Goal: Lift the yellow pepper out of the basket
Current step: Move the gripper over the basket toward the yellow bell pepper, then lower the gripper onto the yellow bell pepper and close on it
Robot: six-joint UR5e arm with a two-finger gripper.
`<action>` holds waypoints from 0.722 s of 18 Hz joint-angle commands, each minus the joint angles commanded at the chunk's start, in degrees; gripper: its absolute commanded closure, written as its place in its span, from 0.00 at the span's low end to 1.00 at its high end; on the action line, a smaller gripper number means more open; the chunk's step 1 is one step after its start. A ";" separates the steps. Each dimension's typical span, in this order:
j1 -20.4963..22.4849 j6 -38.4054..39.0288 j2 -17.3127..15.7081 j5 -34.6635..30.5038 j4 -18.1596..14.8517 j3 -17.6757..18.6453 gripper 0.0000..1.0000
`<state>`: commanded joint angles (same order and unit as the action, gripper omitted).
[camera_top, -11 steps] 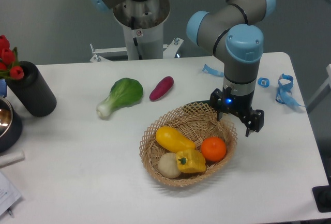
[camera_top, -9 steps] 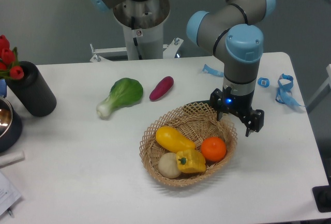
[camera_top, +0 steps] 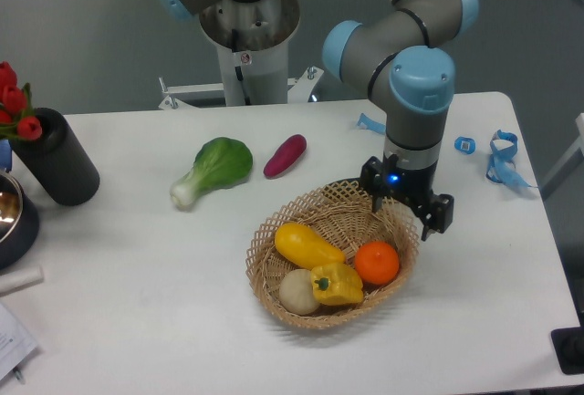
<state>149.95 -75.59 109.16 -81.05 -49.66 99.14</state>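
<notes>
My spread, empty gripper (camera_top: 408,211) hovers over the shallow woven wicker basket's (camera_top: 274,299) far rim; the lumpy yellow bell pepper (camera_top: 337,285) lies ungrasped, everything left.

My gripper (camera_top: 407,212) hangs over the far right rim of the basket (camera_top: 274,304), fingers spread, holding nothing. The basket sits on the white table (camera_top: 137,295). Inside it, the yellow pepper (camera_top: 337,285) lies at the near side, touching the orange (camera_top: 377,263) to its right and a pale round item (camera_top: 297,291) to its left. A smooth yellow oval fruit (camera_top: 307,244) lies behind it. My gripper is apart from the pepper.
</notes>
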 joint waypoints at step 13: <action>-6.86 -2.69 5.10 0.80 0.35 -3.86 0.00</action>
<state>143.08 -78.27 114.26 -80.24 -49.31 95.27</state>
